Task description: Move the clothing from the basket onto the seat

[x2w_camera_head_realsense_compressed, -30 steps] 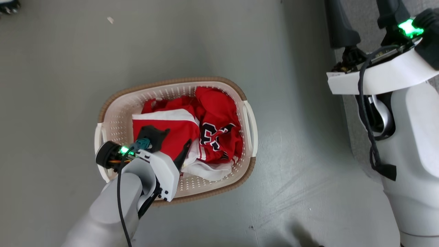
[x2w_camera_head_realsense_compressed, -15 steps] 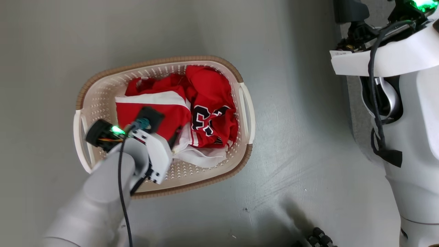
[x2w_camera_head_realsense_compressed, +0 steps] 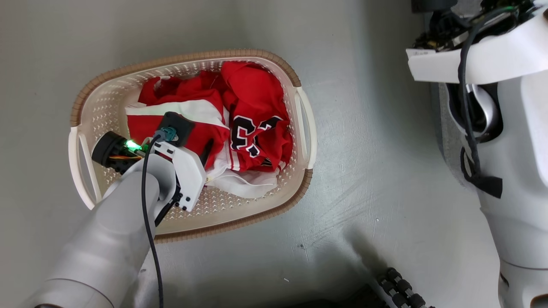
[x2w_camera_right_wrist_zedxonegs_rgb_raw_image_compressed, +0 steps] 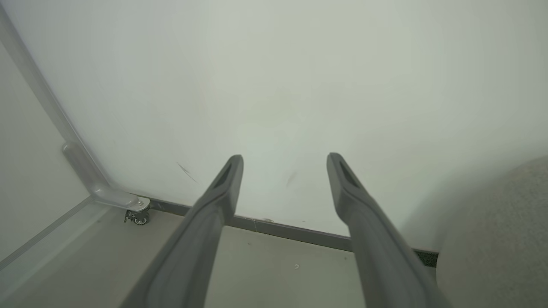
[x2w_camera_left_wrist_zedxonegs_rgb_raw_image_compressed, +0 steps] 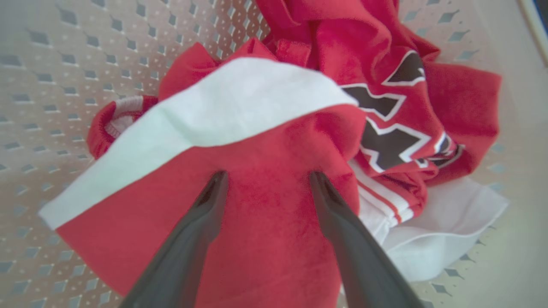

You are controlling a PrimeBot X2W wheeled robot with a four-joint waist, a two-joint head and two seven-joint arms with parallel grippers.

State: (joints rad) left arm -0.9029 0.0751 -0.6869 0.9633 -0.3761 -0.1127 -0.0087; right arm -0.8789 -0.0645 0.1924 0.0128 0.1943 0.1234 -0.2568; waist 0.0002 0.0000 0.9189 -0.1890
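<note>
The basket (x2w_camera_head_realsense_compressed: 188,57) stands on the grey floor with the clothing piled inside. A plain red garment with a white band (x2w_camera_left_wrist_zedxonegs_rgb_raw_image_compressed: 239,102) lies on the left and a red-and-white lettered jersey (x2w_camera_head_realsense_compressed: 257,128) on the right. My left gripper (x2w_camera_left_wrist_zedxonegs_rgb_raw_image_compressed: 269,175) reaches down into the basket, open, with both fingertips at the plain red cloth and red fabric spanning the gap between them. One dark finger (x2w_camera_head_realsense_compressed: 206,153) shows beside the wrist in the head view. My right gripper (x2w_camera_right_wrist_zedxonegs_rgb_raw_image_compressed: 286,159) is open and empty, pointing at a pale wall. The seat (x2w_camera_right_wrist_zedxonegs_rgb_raw_image_compressed: 492,239) shows as grey fabric at the lower right.
My pale right forearm (x2w_camera_head_realsense_compressed: 513,171) hangs at the head view's right. A black ribbed part (x2w_camera_head_realsense_compressed: 400,291) sits at the bottom edge. A small castor (x2w_camera_right_wrist_zedxonegs_rgb_raw_image_compressed: 139,216) and a dark baseboard (x2w_camera_right_wrist_zedxonegs_rgb_raw_image_compressed: 291,231) run along the wall's foot. Grey floor (x2w_camera_head_realsense_compressed: 364,192) surrounds the basket.
The head camera has moved, so the basket sits higher and further left in the picture. My left gripper has sunk lower onto the plain red garment. Both grippers stay open.
</note>
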